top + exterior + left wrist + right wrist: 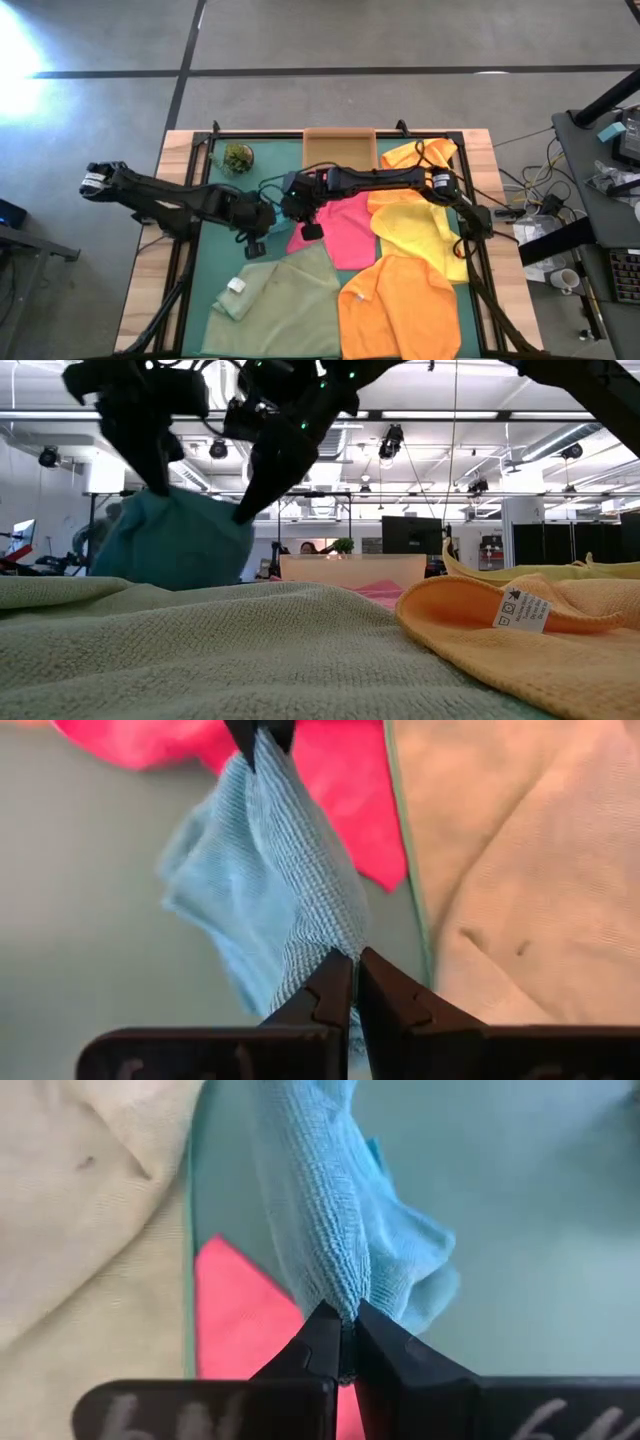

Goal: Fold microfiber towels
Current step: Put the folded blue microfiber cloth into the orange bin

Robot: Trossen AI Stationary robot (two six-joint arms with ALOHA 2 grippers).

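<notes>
The teal towel [275,880] hangs clear of the desk [180,150], bunched and slung between the two hands near the middle of the green mat [215,255]. In the low view it droops as a soft lump above the sage green towel [200,650], so I judge that none of it rests on the mat. Its stretched edge runs across the desk from one hand to the other, and the loose body sags below that line.

The left hand [352,970] has its fingers pressed together on one bunched end of the teal towel. The right hand [340,1325] is likewise pinched tight on the opposite end, so each grips a corner or edge. From above they sit close side by side, the left hand just to the left of the right one [300,210], with little cloth drawn taut between them.

That short gap looks like what matters next. The towel's free length lies below and between the hands, so to my eye they would have to draw apart along that same line before the cloth could open flat.

Around it, the hot pink towel [345,228] lies just to the right, the yellow towel [415,225] beyond it, and the orange towel [400,305] nearer the front edge.
</notes>
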